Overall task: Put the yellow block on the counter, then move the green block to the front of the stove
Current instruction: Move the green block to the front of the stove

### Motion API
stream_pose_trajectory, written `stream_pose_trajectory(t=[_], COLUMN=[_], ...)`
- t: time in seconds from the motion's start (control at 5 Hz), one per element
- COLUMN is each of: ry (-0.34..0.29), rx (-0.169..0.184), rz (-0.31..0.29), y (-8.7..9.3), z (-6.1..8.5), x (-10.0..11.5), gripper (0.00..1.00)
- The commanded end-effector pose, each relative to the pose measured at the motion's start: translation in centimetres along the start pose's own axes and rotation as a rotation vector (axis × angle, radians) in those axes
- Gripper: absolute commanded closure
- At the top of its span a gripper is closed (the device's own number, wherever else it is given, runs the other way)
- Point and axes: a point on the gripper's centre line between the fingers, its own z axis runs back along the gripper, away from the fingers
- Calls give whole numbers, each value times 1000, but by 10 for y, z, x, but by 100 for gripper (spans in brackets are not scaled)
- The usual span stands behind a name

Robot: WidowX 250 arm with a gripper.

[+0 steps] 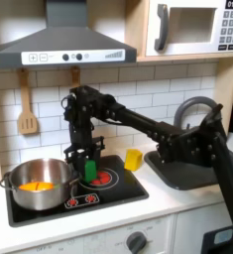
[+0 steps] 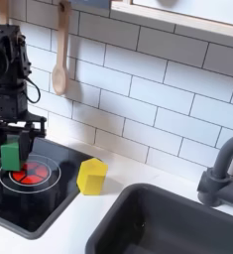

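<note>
The green block (image 1: pixel 90 170) (image 2: pixel 10 155) stands upright on the black stove (image 1: pixel 108 190) (image 2: pixel 44 203), on the red ring burner. My gripper (image 1: pixel 85 159) (image 2: pixel 19 144) hangs straight down over it, open, its fingers spread to either side of the block's top. Whether a finger touches the block is unclear. The yellow block (image 1: pixel 134 159) (image 2: pixel 91 176) rests on the off-white counter (image 1: pixel 158 198) (image 2: pixel 83 223) just off the stove's edge, between stove and sink, apart from the gripper.
A steel pot (image 1: pixel 41 184) holding an orange-yellow food piece sits on the stove at the first exterior view's left. The dark sink (image 1: pixel 197 171) (image 2: pixel 177 223) and its faucet (image 1: pixel 192 109) (image 2: pixel 222 169) lie right. A wooden spoon (image 1: pixel 27 104) (image 2: pixel 58 60) hangs on the tiled wall.
</note>
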Motion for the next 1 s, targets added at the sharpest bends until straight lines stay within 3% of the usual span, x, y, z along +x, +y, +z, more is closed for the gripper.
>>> stream_pose_trajectory(t=[0.0,0.2,0.4,0.6,0.8], ry=[-36,-34,-19,-11,10], rx=[9,12,2,14,-1], rz=[-7,7,-15,-41,-64], y=[-6,-6,-11,-8,-5], z=[0,-3,-1,0,2], x=[1,-1,-5,-11,-18], gripper=[100,100,100,100,100])
